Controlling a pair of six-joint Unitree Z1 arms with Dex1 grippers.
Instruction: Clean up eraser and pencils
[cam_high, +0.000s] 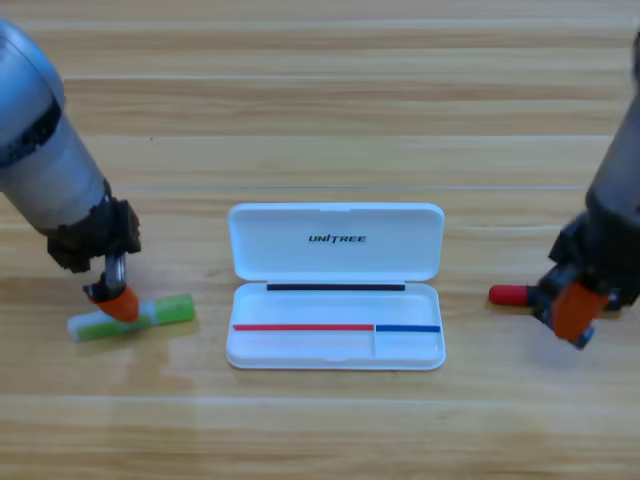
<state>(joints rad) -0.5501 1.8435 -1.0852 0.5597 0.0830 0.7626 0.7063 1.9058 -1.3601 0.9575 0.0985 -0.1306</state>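
While the white case lies open at the centre of the wooden table, lid back and tray facing the lower edge, the left arm is down at a pen and the right arm passes above another at opposite sides of the frame. At lower left, the left gripper sits on the green pen, whose long axis runs nearly level across the picture, bright cap end toward the case, pale end toward the left edge. The orange jaws meet the barrel at about its middle and appear pressed onto it, though whether the pen is truly pinched cannot be told from above. The pen rests on the table, well apart from the case and to its left.

At right, the right gripper covers most of the red-capped pen; only the red cap shows, pointing left toward the case, so this pen too seems to lie roughly level. How its jaws stand cannot be told.

Each pen lies under its own arm, and the tray sits between them: the coming move looks like the right arm travelling left to the case without the red-capped pen, the left arm staying at the green pen. A small object, likely the eraser, is visible in the right gripper's jaws
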